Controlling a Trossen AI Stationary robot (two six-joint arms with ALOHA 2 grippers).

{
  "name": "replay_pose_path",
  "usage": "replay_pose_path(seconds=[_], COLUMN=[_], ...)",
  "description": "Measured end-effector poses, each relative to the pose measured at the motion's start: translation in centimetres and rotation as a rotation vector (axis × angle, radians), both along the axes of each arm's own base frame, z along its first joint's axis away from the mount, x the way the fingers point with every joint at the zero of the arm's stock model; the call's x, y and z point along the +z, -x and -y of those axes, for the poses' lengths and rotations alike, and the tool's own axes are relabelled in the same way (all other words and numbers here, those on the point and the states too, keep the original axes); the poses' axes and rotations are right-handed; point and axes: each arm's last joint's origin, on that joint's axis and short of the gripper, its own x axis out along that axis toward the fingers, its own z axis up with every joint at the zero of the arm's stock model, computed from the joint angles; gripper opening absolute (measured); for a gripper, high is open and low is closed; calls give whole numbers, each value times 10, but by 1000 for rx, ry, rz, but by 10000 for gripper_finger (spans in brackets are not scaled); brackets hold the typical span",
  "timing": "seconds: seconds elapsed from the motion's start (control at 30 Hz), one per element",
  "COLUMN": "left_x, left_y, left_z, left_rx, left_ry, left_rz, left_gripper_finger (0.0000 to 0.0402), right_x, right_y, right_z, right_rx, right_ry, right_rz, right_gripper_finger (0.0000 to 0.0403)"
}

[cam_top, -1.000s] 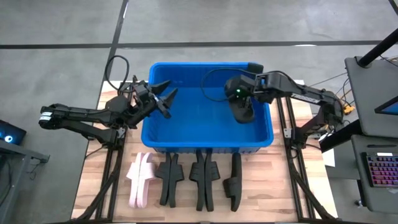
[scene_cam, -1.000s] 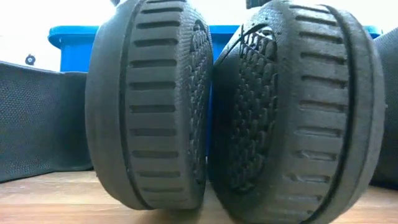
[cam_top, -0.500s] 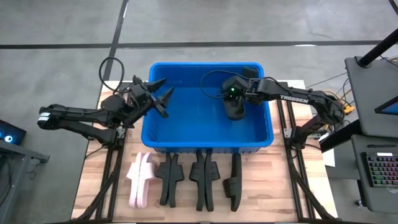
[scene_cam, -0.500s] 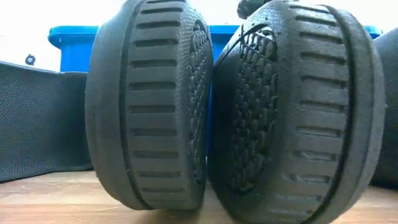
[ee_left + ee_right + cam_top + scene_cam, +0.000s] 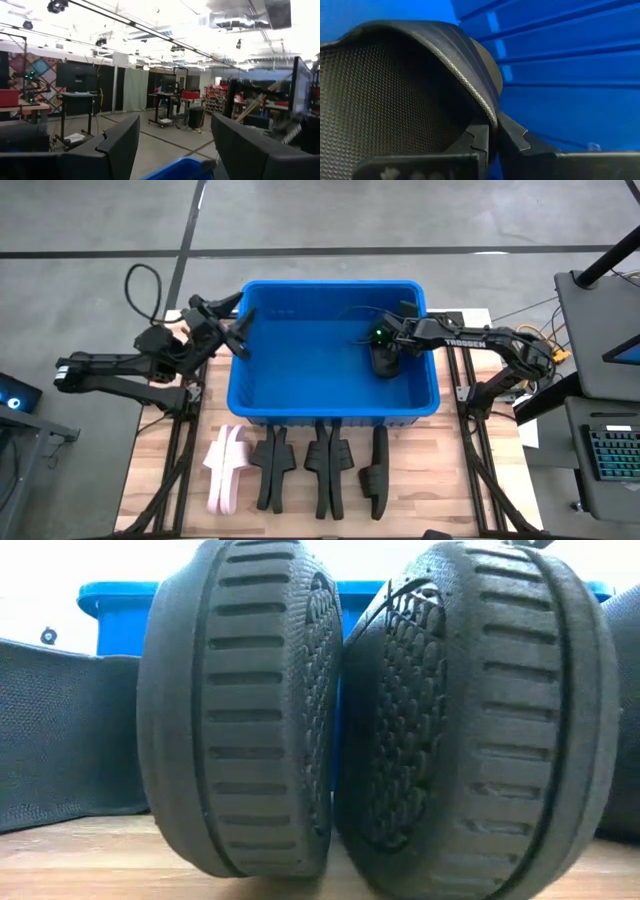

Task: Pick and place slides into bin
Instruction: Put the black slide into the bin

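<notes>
The blue bin stands at the middle of the table. My right gripper is low inside the bin near its right wall, shut on a black slide. My left gripper is open and empty above the bin's left rim; its wrist view looks into the room, with the bin's rim just below. On the table's near side a pale pink pair and several black slides stand on edge; two of their soles fill the low view. My right gripper pinches the edge of the black slide's wide strap between its two fingers. One finger is on the side of the textured footbed under the strap, the other on the strap's outer side. Whether the slide touches the bin's floor, I cannot tell.
The bin's tall blue walls stand close around my right gripper. The row of slides lies between the bin and the table's near edge. Bare wood shows at the near right.
My right gripper has gone down deeper into the bin with the black slide, still shut on it. My left gripper has drawn back out of the bin toward the table's left and far side, staying open.
</notes>
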Motion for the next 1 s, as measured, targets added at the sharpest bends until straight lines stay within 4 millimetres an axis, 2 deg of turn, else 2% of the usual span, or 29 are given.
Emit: replay_pose_path(seconds=[0.23,0.57,0.7,1.0], left_x=[0,-13,-13,-13], left_y=[-1,-27,-33,-37], left_z=[-1,-1,-1,-1], left_rx=[3,3,2,1], left_ry=[1,1,0,0], left_rz=[1,-76,-39,-26], left_gripper_finger=[231,231,231,231], right_x=[-16,-30,-32,-29], right_y=[5,15,17,15], right_z=[1,7,7,9], right_rx=[54,52,65,53], right_ry=[17,60,57,44], right_rz=[-42,-93,-127,-89], right_gripper_finger=[11,11,12,54])
